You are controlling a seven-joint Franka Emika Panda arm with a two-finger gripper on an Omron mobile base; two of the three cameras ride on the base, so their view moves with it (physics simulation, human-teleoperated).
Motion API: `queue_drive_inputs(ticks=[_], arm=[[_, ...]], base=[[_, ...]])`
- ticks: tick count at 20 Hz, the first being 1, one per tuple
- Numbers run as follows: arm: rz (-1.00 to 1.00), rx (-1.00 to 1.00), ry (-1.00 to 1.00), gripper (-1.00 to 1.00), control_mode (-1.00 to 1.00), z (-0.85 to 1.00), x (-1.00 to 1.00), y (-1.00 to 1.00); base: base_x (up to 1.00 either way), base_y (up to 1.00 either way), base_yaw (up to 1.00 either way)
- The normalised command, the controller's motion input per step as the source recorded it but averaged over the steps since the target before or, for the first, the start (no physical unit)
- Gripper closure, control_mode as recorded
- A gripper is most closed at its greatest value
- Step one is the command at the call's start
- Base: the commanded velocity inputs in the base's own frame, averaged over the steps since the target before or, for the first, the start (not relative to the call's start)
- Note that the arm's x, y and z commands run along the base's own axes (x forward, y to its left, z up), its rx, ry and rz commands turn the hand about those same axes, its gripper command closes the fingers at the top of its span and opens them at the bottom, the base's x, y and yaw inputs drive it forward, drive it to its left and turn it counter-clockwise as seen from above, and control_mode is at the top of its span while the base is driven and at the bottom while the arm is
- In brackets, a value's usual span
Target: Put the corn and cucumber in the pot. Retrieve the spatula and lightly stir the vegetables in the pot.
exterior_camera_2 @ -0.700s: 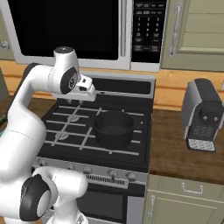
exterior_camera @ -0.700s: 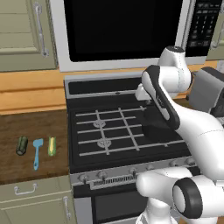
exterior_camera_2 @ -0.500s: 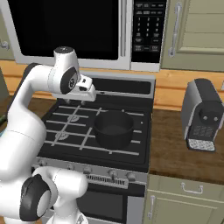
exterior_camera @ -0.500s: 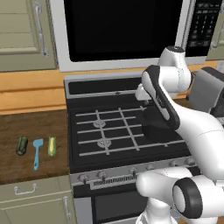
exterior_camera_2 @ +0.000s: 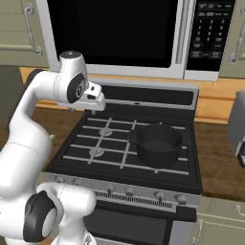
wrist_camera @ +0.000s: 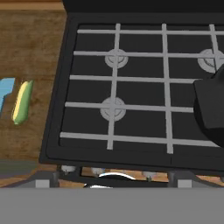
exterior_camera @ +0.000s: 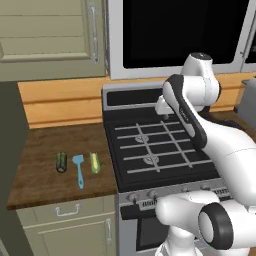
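Cucumber first: stubby dark green cylinder [exterior_camera: 61, 162] lies on the brown wood-grain counter [exterior_camera: 45, 185] far left, blunt ends, smooth skin. Judged light, stiff and a bit slippery; best pinched across the middle of its round body. Just beside it, apart, the small light-blue spatula [exterior_camera: 79, 169], flat squarish blade toward the wall, thin straight handle toward the counter edge. Looks like rigid plastic, very light; the handle sits low on the wood, so take it mid-handle with the tips close to the surface. Next right, the short yellow corn cob with pale green ends [exterior_camera: 94, 162], bumpy-looking, firm, probably grippier than the cucumber; grab across the centre. All three lie roughly parallel, not touching, near the stove edge.

Black stove top with pale grey metal grates [exterior_camera: 150, 150] follows, four burners, knobs along the front. White arm rises over it; the two-finger gripper [exterior_camera_2: 98, 109] hangs above the rear left burners, empty, jaws spread wide as far as I can tell, nothing between them.

Far right, the low round black pot [exterior_camera_2: 157, 143] sits on the front right burner, matte dark interior, empty. No vegetable is in it yet.
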Motion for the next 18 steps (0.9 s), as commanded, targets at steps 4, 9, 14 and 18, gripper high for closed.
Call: queue_drive_inputs(ticks=[4, 9, 14, 18], arm=[[0.0, 0.0, 0.0, -1.0, 1.0, 0.0, 0.0, 0.0], [0.0, 0.0, 0.0, -1.0, 1.0, 0.0, 0.0, 0.0], [0.0, 0.0, 0.0, -1.0, -1.0, 0.0, 0.07, 0.16], [0.0, 0.0, 0.0, -1.0, -1.0, -0.02, -0.11, 0.61]], base=[[0.2, 0.37, -0.01], [0.75, 0.23, -0.06], [0.49, 0.23, -0.04], [0.0, 0.0, 0.0]])
